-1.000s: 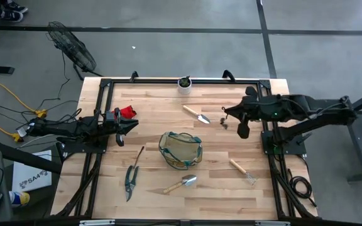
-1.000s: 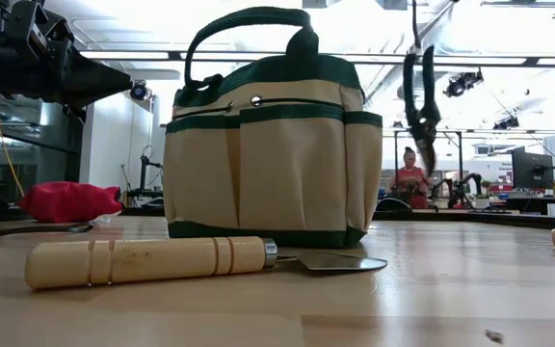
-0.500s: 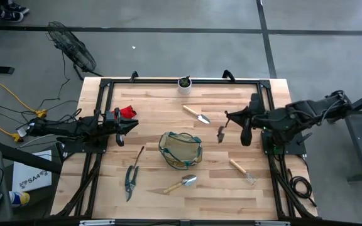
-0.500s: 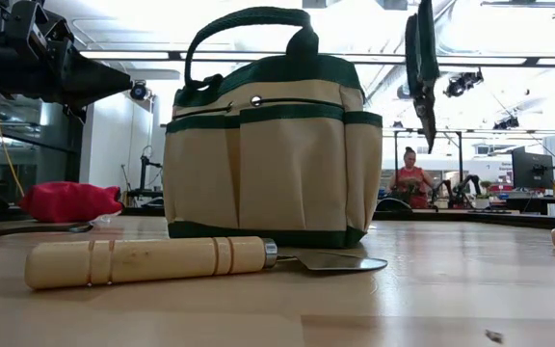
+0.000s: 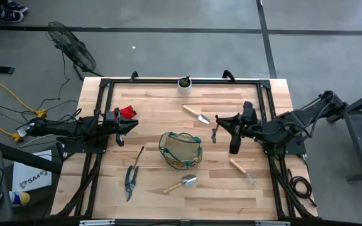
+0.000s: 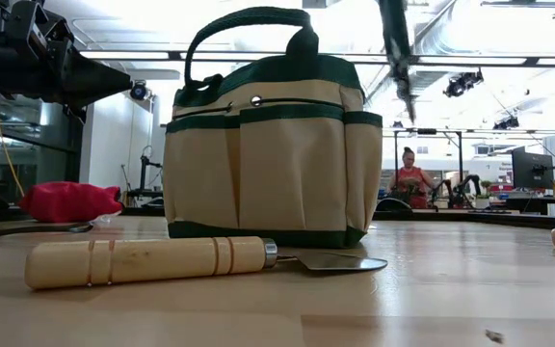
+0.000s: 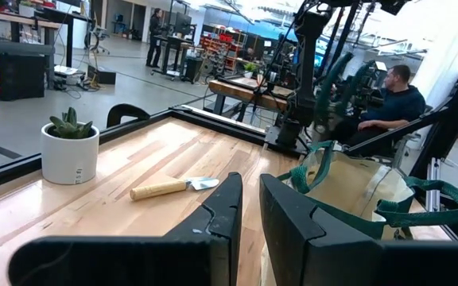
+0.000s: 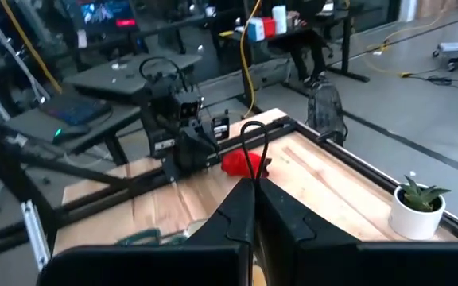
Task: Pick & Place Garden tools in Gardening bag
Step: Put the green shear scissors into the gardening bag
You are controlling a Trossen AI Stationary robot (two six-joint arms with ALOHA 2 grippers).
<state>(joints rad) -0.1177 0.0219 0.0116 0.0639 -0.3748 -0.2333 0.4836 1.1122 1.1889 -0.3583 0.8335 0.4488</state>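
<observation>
The tan, green-trimmed gardening bag point(image 5: 180, 149) point(image 6: 268, 145) stands upright mid-table. My right gripper point(image 5: 220, 122) hovers to its right, shut on dark pruning shears point(image 5: 215, 134) point(image 6: 396, 53). My left gripper point(image 5: 132, 125) point(image 7: 250, 191) waits at the left edge, holding nothing, with a narrow gap between its fingers. On the wood lie a trowel point(image 5: 197, 115) far of the bag, another trowel point(image 5: 181, 183) point(image 6: 191, 260) near it, a fork point(image 5: 242, 171), a second pair of shears point(image 5: 131, 179) and a red item point(image 5: 127, 112). My right gripper pinches the shears between its two fingers, coming nearly level from the table's right. A thin dark loop of the shears point(image 8: 253, 151) sticks out past the fingertips, which hide the place of contact. The shears hang clear of the table, pointed end point(image 6: 408, 116) down.
A small white pot with a green plant point(image 5: 185, 83) point(image 7: 70, 151) stands at the far edge. A dark frame point(image 5: 105, 88) rims the table. A thin tool point(image 5: 139, 155) lies left of the bag. People point(image 6: 411, 178) sit in the room beyond.
My right gripper has swung toward the table's near edge and leftward toward the bag, rolling as it went. The shears have gone with it, still clear of the table, and now show edge-on in the low view, closer to the bag.
</observation>
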